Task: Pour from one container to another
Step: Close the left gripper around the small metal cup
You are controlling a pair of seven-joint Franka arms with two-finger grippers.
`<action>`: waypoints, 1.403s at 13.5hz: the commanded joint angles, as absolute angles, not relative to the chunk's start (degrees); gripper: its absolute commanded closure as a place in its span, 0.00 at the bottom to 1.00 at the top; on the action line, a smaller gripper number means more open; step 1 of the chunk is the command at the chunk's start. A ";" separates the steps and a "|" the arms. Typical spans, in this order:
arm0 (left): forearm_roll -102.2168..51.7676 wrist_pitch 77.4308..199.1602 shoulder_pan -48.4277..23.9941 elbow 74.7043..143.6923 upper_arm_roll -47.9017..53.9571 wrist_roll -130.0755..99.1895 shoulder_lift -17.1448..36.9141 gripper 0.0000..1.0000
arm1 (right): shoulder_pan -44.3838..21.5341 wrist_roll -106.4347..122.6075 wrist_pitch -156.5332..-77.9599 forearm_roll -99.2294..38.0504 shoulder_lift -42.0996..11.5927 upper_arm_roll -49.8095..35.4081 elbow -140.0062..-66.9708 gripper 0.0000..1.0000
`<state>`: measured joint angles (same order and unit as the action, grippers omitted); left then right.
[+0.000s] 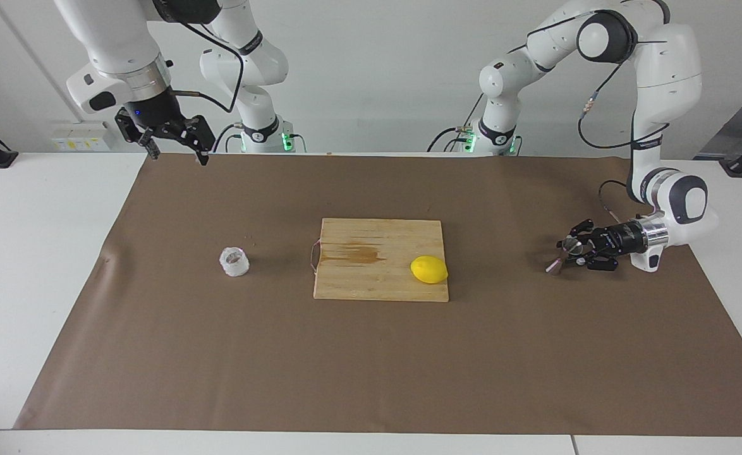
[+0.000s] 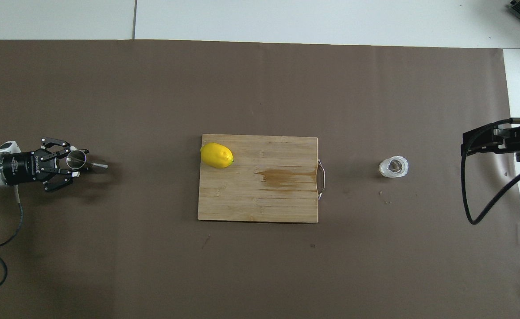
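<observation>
Overhead view, left gripper (image 2: 75, 163) fingers close around jigger (image 2: 83, 161) (right gripper (image 1: 175, 146) spread wide)

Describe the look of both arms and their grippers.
Both arms are glossy white with dark joint bands, and green lights glow at their bases. Black cables run along each. The left gripper and right gripper are black linkage fingers behind a silver wrist ring.

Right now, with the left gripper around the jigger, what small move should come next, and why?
Probably finish the grip, then lift: the left gripper is closing on the jigger, which is still low by the mat. The clear cup stands apart, toward the right arm's end; the right gripper waits, open.
</observation>
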<state>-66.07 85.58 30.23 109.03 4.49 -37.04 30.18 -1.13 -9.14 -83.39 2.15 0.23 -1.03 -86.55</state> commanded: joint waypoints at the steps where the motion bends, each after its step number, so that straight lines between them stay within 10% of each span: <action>1: -67.32 84.73 29.88 109.25 3.96 -36.56 30.41 0.60 | -0.70 -7.29 -83.50 0.53 1.41 -0.79 -87.89 0.00; 10: -69.08 83.94 29.71 108.81 4.22 -37.09 30.41 0.99 | 2.64 -5.10 -78.75 0.44 2.46 -1.49 -88.15 0.00; 19: -76.72 82.88 25.59 109.86 7.47 -41.48 24.62 1.00 | 3.34 -5.27 -81.83 0.35 4.66 -4.48 -91.76 0.00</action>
